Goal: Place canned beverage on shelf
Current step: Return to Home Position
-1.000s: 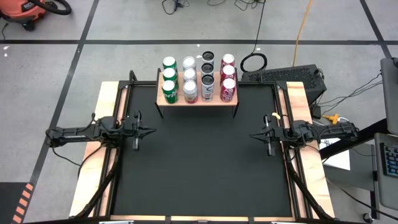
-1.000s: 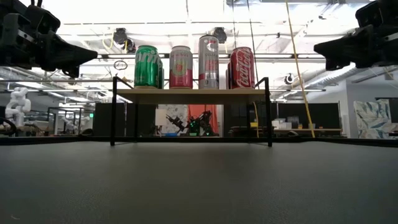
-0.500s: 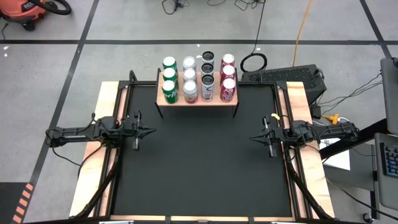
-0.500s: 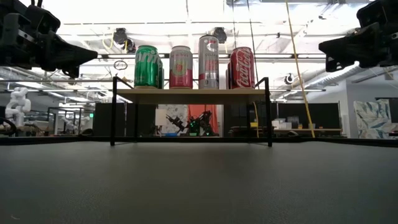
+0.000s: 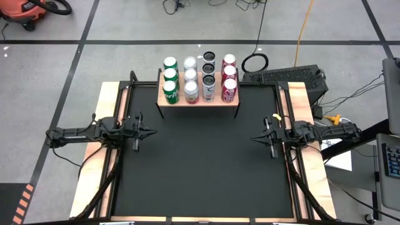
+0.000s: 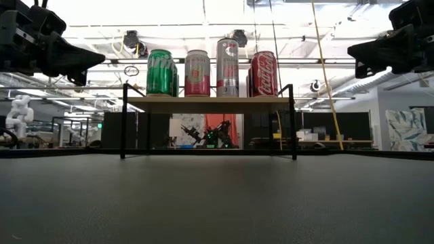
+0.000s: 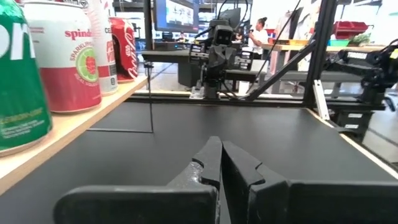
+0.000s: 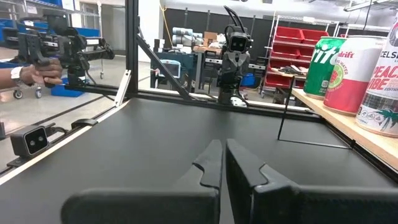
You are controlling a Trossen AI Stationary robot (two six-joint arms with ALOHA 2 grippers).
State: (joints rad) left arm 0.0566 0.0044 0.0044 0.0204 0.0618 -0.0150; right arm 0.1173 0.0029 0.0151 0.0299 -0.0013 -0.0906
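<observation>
The shelf (image 5: pixel 199 104) stands at the middle of the tabletop's (image 5: pixel 200 175) far edge, its light wood top on thin black legs. Twelve cans stand upright on it in four rows running front to back, three cans to each row. From the left arm's side these are the green cans (image 5: pixel 170 76), the silver-and-pink cans (image 5: pixel 190 77), the dark-topped cans (image 5: pixel 209 69) and the red cans (image 5: pixel 229 74). In the low view the front can of each row shows side by side on the plank, the rows close together.

The left gripper (image 5: pixel 152 132) hovers just inside the tabletop's left edge, pointing toward the middle. Its fingers (image 7: pixel 208 158) are pressed together and hold nothing. The right gripper (image 5: pixel 254 138) hovers just inside the right edge, facing the left one across the bare black surface. Its fingers (image 8: pixel 211 158) are likewise closed on nothing. Both are well apart from the shelf.

Beyond the table, a person's hand (image 8: pixel 28 73) shows in the right wrist view.
</observation>
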